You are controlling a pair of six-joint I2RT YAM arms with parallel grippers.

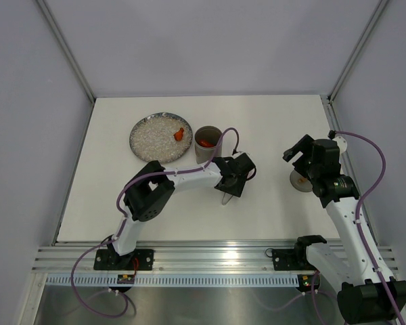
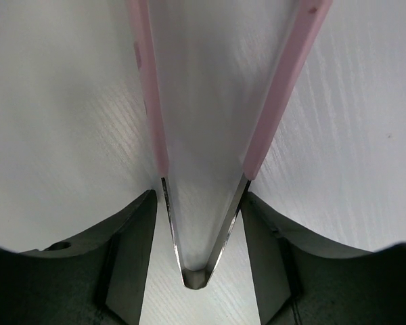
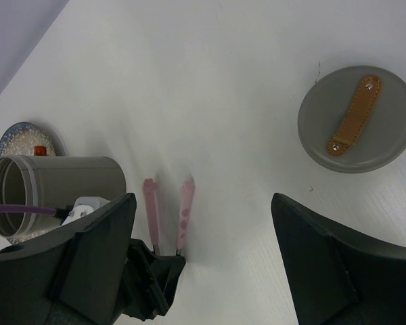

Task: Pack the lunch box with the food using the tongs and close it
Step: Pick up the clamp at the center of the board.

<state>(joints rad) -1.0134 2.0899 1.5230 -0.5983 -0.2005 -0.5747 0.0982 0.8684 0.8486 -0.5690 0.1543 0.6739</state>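
**Claw state.** Left claw (image 2: 197, 196): open around the tongs (image 2: 277, 101), its fingers (image 2: 132, 250) one beside each arm just ahead of the hinge. The pink arms stand spread in an open V. Right claw (image 3: 201, 200): released, jaws wide, hanging above the tabletop (image 1: 271, 128) near the lid (image 3: 357, 118) and not touching it.

**Location.** The tongs are off the plate (image 1: 143, 139), over bare tabletop just beside the lunch box (image 1: 206, 158), between it and the lid. Some food (image 1: 204, 142) is in the lunch box. One orange piece (image 1: 181, 133) lies on the plate.

**Step in hand, as I judge it.** Fetch that piece.
1. Squeeze lightly, so the V does not shut.
2. Swing the tips over the plate.
3. Straddle the piece, one tip each side.
4. Then tighten.

Too loose a hold risks the tongs slipping.

**Orientation.** The long axis runs from the hinge, seated between the fingers, crosswise to the claw's own line, flat along the tabletop. The tips aim at bare tabletop, not the plate.
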